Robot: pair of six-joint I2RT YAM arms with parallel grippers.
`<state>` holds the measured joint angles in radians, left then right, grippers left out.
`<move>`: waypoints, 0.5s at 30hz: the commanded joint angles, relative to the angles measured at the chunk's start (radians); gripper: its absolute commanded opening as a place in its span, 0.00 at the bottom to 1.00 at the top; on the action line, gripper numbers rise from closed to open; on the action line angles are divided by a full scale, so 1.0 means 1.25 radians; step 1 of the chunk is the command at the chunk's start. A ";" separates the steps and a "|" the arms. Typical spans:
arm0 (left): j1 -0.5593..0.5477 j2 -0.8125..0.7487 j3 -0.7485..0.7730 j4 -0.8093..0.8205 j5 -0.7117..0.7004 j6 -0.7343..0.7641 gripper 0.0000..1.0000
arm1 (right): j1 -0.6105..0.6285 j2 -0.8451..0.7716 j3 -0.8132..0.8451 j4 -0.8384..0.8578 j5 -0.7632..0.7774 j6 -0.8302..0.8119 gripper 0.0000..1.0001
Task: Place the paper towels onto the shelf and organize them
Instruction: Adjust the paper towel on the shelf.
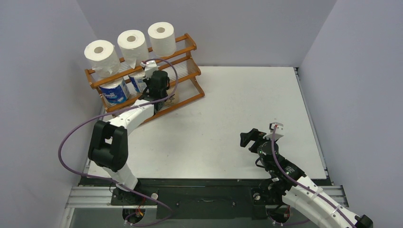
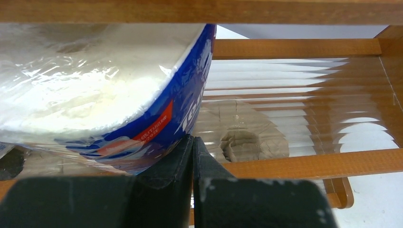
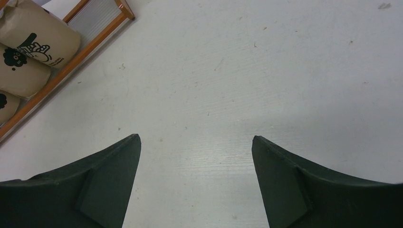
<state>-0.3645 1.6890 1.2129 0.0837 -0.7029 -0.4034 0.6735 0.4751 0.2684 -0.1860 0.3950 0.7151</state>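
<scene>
While the right gripper point(image 3: 196, 138) hangs over the white table point(image 3: 285, 71) with its jaws spread wide and nothing between them, the work lies with the left arm. That arm is much the nearer to the orange-brown wooden three-tier shelf point(image 2: 294, 47).

The left gripper point(image 2: 192, 152) is pressed fully closed and holds nothing, its tips at the front of the middle tier. The blue-and-white wrapped paper towel roll point(image 2: 95, 95) lies immediately left of those tips in the wrist view. Its lower blue edge is touching or just short of the left finger; contact cannot be confirmed. From overhead the roll appears to stand on end, axis roughly upright. To its right, the clear slatted tier point(image 2: 304, 95) shows no roll in this view.

Three plain white rolls point(image 1: 133, 45) stand on the top tier, and brown printed rolls point(image 3: 38, 38) lie on the bottom one.

Judgement: placement looks complete. Any remaining move is a leftward nudge of the blue roll, or withdrawal.
</scene>
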 commanded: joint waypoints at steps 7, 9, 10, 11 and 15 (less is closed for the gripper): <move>-0.042 -0.119 -0.047 0.016 0.030 -0.009 0.00 | -0.005 -0.003 0.001 0.016 0.013 -0.006 0.82; -0.065 -0.165 -0.081 0.012 0.030 -0.009 0.00 | -0.004 -0.002 0.001 0.015 0.013 -0.006 0.82; -0.073 -0.183 -0.095 0.011 0.028 -0.009 0.00 | -0.004 -0.002 0.001 0.016 0.013 -0.006 0.82; -0.089 -0.217 -0.123 0.006 0.026 -0.009 0.00 | -0.004 -0.002 0.001 0.016 0.013 -0.006 0.82; -0.133 -0.318 -0.212 -0.029 0.008 -0.026 0.00 | -0.003 0.002 -0.001 0.021 0.012 -0.007 0.82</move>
<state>-0.4923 1.4250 1.0279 0.0711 -0.6762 -0.4088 0.6735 0.4747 0.2684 -0.1867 0.3954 0.7151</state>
